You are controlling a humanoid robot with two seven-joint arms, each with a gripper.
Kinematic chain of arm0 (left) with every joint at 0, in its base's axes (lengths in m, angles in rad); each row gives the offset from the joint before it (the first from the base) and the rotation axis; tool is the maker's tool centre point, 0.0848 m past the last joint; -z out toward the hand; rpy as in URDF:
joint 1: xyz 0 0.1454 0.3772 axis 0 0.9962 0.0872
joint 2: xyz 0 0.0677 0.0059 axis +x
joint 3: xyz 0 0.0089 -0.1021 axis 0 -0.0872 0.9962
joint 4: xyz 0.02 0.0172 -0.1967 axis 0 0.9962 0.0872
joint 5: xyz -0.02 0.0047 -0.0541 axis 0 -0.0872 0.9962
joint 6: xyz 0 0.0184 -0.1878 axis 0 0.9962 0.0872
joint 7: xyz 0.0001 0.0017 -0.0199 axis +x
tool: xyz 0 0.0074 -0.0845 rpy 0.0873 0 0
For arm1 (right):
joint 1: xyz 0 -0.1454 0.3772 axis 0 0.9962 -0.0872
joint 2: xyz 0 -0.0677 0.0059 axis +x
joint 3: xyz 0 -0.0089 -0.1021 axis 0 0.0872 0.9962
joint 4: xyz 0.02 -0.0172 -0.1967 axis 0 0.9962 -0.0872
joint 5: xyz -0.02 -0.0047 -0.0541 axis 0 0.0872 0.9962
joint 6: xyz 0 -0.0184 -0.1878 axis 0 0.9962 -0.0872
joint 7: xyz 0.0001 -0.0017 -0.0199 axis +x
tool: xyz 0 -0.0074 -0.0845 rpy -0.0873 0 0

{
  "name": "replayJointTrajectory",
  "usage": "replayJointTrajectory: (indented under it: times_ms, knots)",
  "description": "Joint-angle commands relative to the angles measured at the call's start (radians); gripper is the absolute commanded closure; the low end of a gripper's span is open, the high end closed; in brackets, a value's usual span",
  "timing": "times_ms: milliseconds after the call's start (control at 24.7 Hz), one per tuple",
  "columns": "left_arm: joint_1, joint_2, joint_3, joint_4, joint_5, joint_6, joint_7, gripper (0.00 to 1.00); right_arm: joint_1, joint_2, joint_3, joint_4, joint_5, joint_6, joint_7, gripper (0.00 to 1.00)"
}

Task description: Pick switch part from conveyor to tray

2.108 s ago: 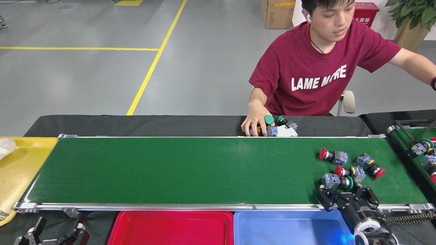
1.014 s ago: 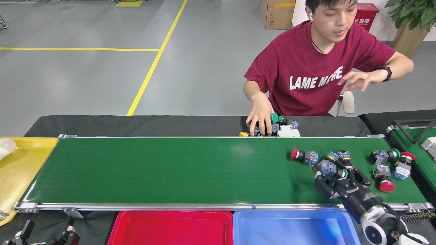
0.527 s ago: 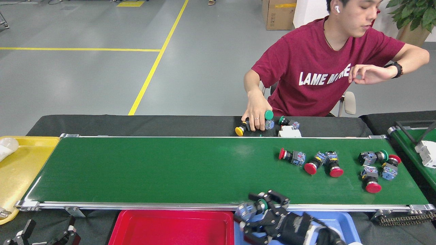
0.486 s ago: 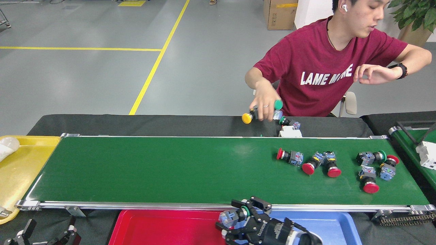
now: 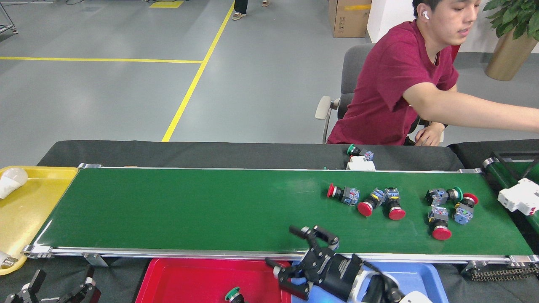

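Note:
The conveyor (image 5: 189, 210) runs across the head view. Several switch parts lie on its right half, among them a red-capped switch part (image 5: 342, 195), a pair (image 5: 381, 204) and a cluster (image 5: 447, 206). My right gripper (image 5: 283, 250) hangs over the belt's near rail, above the seam between the red tray (image 5: 177, 275) and the blue tray (image 5: 421, 273). It is open and holds nothing. A green-capped switch part (image 5: 233, 294) lies in the red tray, just left of that gripper. My left gripper (image 5: 62, 283) rests open at the bottom left, below the belt.
A yellow tray (image 5: 38, 202) with a light bulb (image 5: 12, 181) sits at the belt's left end. A second angled belt (image 5: 503, 172) carries a white part (image 5: 520, 197). A person (image 5: 396, 84) sits behind, one arm stretched right. Loose parts (image 5: 360, 158) lie on the black table.
My right gripper has opened; the green-capped switch part it held now lies in the red tray. The parts on the belt drifted left. The person's hand left the table and reaches right.

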Motion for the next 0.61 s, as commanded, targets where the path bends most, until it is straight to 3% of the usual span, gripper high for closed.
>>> replayJointTrajectory:
  times_ms: [0, 122, 284, 446, 568]
  knots:
    - [-0.003, 0.010, 0.010, -0.013, 0.002, -0.001, 0.004, 0.00, 0.020, -0.019, -0.133, -0.014, -0.003, 0.014, -0.021, 0.05]
    - [-0.003, 0.011, 0.004, -0.013, 0.004, -0.002, 0.004, 0.00, 0.132, -0.057, -0.305, -0.037, -0.006, 0.073, -0.073, 0.05]
    - [-0.005, 0.007, -0.002, -0.013, 0.005, -0.048, 0.004, 0.00, 0.323, -0.094, -0.450, -0.062, -0.012, 0.234, -0.249, 0.04]
    - [-0.008, -0.001, -0.002, -0.013, 0.004, -0.082, 0.004, 0.00, 0.501, -0.151, -0.472, -0.072, -0.048, 0.293, -0.417, 0.04]
    - [-0.009, -0.002, -0.001, -0.013, 0.004, -0.079, 0.004, 0.00, 0.646, -0.195, -0.467, -0.131, -0.083, 0.264, -0.455, 0.03]
